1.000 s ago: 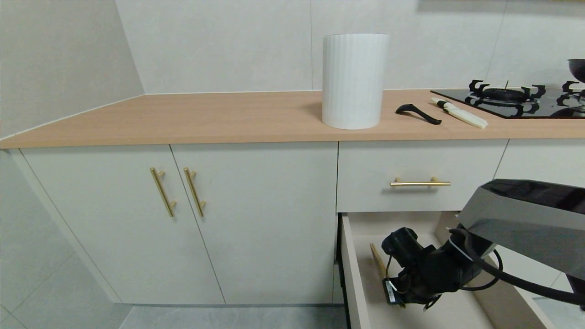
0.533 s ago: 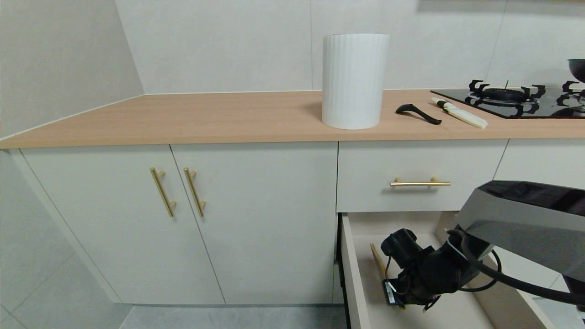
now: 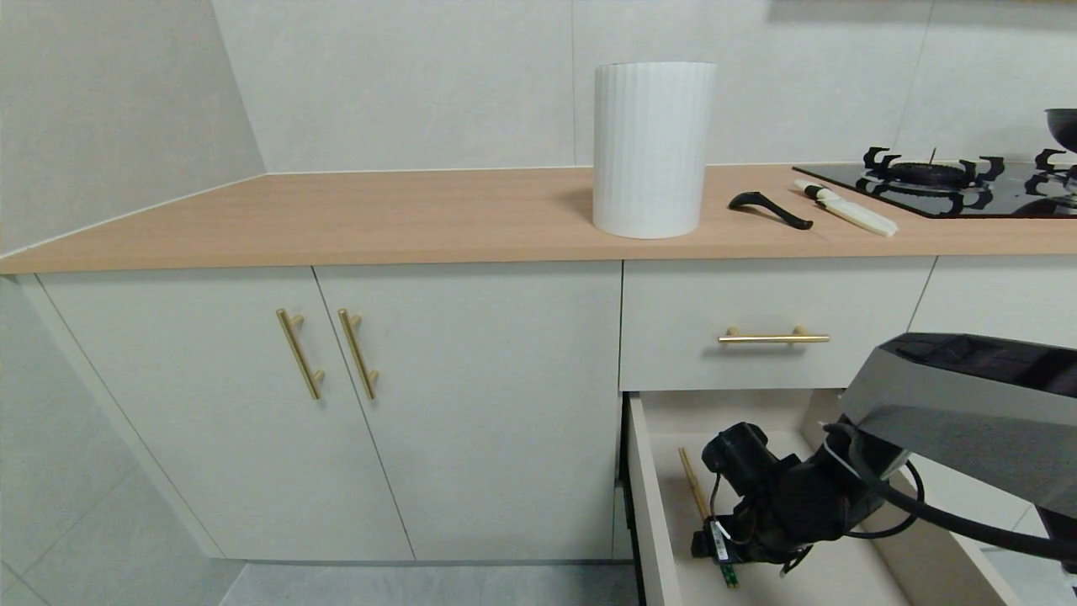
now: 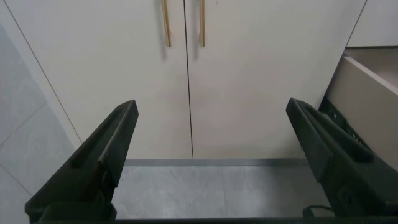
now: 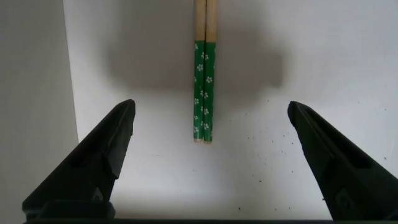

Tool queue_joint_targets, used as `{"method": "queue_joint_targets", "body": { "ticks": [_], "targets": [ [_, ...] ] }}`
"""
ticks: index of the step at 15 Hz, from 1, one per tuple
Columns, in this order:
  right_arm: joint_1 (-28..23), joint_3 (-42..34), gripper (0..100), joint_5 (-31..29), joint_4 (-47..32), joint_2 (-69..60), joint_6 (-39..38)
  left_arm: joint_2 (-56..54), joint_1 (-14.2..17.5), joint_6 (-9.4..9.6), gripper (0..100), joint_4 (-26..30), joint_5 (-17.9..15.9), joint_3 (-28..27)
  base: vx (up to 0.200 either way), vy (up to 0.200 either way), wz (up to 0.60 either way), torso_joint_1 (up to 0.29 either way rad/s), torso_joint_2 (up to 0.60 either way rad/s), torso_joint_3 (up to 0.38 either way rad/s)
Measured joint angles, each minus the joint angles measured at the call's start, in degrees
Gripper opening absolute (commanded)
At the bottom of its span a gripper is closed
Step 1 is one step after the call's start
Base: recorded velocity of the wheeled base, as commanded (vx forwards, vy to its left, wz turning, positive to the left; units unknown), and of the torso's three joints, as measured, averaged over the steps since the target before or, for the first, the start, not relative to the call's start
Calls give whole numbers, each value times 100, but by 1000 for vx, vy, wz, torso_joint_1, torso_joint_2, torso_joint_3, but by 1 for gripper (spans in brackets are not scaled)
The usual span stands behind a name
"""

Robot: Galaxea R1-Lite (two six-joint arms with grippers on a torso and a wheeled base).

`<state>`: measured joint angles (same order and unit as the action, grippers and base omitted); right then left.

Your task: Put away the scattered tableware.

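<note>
A pair of wooden chopsticks (image 5: 205, 93) with green flowered ends lies flat on the floor of the open lower drawer (image 3: 652, 505), near its left wall. My right gripper (image 5: 210, 118) hangs open just above them, one finger on each side, touching nothing; in the head view it (image 3: 725, 551) sits low inside the drawer over the chopsticks (image 3: 694, 486). On the counter lie a black spoon (image 3: 770, 209) and a white-handled knife (image 3: 846, 208). My left gripper (image 4: 211, 112) is open and faces the cabinet doors (image 4: 186, 74) low down.
A tall white ribbed canister (image 3: 652, 147) stands on the wooden counter left of the spoon. A black gas hob (image 3: 951, 181) is at the far right. Above the open drawer is a closed drawer with a gold handle (image 3: 772, 338). The open drawer's side (image 4: 367, 93) juts out beside my left gripper.
The chopsticks have dropped out of my right gripper and now lie on the drawer floor, their green ends showing below the wrist. The right arm has barely shifted.
</note>
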<state>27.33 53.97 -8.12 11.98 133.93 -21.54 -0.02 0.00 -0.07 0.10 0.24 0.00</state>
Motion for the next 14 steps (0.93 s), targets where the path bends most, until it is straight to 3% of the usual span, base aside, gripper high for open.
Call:
{"method": "queue_joint_targets", "body": {
  "ticks": [6, 10, 14],
  "targets": [
    [-286, -235, 100, -6, -430, -1270, 96, 0, 0, 0, 100, 0, -2, 0, 0, 0, 0, 0, 0, 0],
    [-628, -162, 100, 62, -1048, -2921, 461, 0, 0, 0, 100, 0, 0, 0, 0, 0, 0, 0, 0, 0],
    [-909, -160, 100, 77, -1189, -4151, 808, 0, 0, 0, 100, 0, -2, 0, 0, 0, 0, 0, 0, 0]
  ]
}}
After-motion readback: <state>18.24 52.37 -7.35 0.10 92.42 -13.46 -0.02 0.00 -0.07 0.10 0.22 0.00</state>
